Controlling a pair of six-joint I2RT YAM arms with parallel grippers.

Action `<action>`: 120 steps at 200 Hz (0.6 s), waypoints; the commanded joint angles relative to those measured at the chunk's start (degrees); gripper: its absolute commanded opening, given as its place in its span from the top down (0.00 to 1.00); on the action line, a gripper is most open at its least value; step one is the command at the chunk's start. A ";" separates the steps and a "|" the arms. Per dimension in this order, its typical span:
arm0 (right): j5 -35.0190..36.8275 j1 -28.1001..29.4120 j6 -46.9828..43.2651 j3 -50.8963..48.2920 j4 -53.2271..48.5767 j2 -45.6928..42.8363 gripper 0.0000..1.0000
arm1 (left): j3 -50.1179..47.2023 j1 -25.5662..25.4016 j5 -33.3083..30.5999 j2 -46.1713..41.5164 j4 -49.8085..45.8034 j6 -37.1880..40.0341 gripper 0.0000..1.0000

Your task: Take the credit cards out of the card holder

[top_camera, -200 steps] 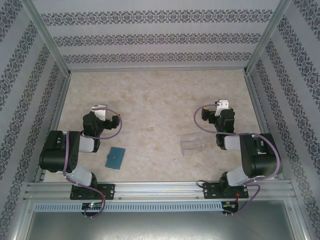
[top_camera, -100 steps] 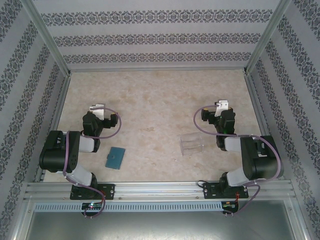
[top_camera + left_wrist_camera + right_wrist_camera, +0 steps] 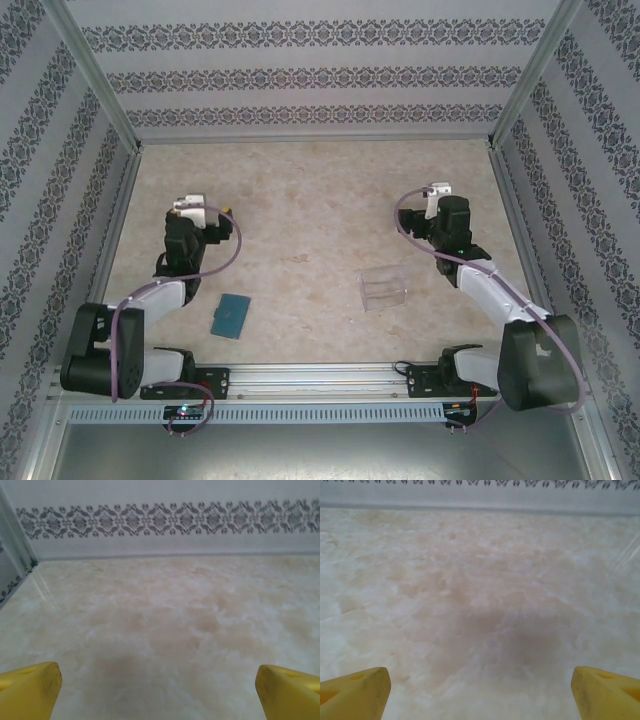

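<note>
Both spread wide, nothing held: left gripper (image 3: 159, 695) and right gripper (image 3: 480, 695), each above bare table (image 3: 300, 200). Teal holder (image 3: 231, 316) lying flat, close to the table's near edge, toward its left corner. Clear box (image 3: 383, 289) well apart, to its right.

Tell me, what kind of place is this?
Probably a robot test booth: a marbled table boxed in by patterned panels, a left arm and right arm bolted to a rail at its near edge, and a teal card holder laid out.

Robot lab test booth: alu frame (image 3: 320, 377), patterned wallpaper panels (image 3: 320, 75), marble-look tabletop (image 3: 310, 210).
</note>
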 commanded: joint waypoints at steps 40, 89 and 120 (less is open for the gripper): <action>-8.01 1.40 17.92 6.09 -36.70 -5.91 0.23 | 16.41 -0.25 6.15 -1.33 -42.26 -20.07 0.05; -5.92 6.74 23.13 8.87 -51.47 -4.81 0.46 | 26.29 -0.25 17.73 2.65 -54.20 -23.39 0.06; -1.99 10.07 22.13 8.94 -52.88 -1.52 0.58 | 34.55 -0.23 18.51 5.06 -66.30 -20.38 0.05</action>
